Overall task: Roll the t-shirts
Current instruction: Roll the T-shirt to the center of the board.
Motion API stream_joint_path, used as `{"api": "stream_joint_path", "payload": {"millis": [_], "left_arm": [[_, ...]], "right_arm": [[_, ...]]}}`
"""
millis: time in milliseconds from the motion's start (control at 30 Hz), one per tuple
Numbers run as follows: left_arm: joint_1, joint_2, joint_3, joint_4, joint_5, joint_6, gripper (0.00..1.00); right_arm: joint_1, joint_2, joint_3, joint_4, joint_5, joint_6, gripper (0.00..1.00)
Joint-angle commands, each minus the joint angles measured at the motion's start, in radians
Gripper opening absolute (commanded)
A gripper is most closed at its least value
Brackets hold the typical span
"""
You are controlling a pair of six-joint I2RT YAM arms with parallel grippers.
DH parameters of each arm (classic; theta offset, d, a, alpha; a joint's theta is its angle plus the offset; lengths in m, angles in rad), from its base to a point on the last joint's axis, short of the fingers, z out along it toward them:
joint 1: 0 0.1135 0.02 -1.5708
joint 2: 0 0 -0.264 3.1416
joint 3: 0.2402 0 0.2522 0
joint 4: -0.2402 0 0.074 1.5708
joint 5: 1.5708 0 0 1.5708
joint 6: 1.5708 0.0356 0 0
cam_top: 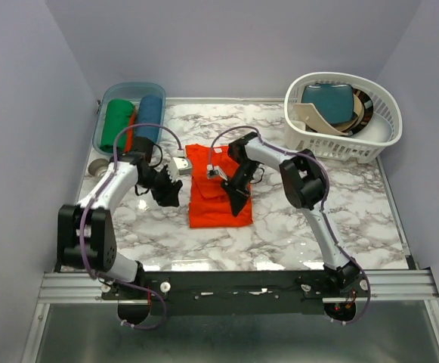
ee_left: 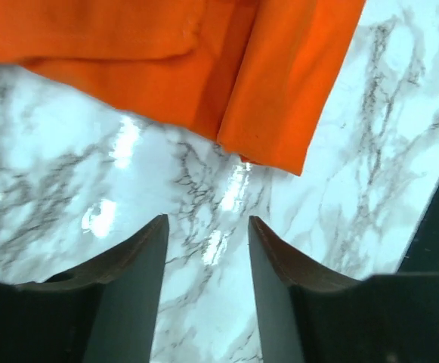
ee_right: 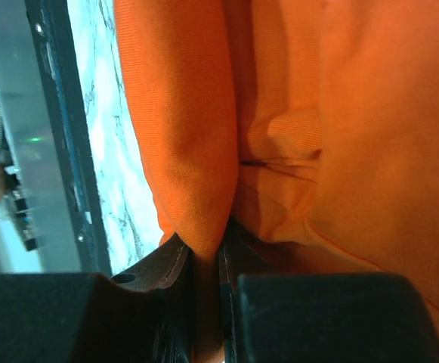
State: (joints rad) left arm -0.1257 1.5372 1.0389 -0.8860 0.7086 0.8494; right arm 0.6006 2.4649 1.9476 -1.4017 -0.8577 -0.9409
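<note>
An orange-red t-shirt (cam_top: 217, 195) lies folded into a narrow strip in the middle of the marble table. My left gripper (cam_top: 169, 198) hangs just off the shirt's left edge. In the left wrist view its gripper (ee_left: 208, 227) is open over bare marble, with the t-shirt (ee_left: 204, 68) a little beyond the fingertips. My right gripper (cam_top: 239, 198) sits at the shirt's right edge near the lower corner. The right wrist view shows that gripper (ee_right: 204, 253) shut on a raised fold of the t-shirt (ee_right: 355, 113).
A clear blue bin (cam_top: 156, 89) at the back left holds a green roll (cam_top: 115, 125), a blue roll (cam_top: 149, 121) and a strip of red-orange fabric between them. A white basket (cam_top: 378, 140) with assorted items stands at the back right.
</note>
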Motion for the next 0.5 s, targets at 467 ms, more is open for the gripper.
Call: {"api": "stream_joint_path", "payload": {"millis": [467], "left_arm": [[-0.635,-0.839,-0.847,0.936,-0.400,0.128,0.97]], "right_arm": [[0.001,0.149,0.054,-0.123,0.215,0.096,0.23]]}}
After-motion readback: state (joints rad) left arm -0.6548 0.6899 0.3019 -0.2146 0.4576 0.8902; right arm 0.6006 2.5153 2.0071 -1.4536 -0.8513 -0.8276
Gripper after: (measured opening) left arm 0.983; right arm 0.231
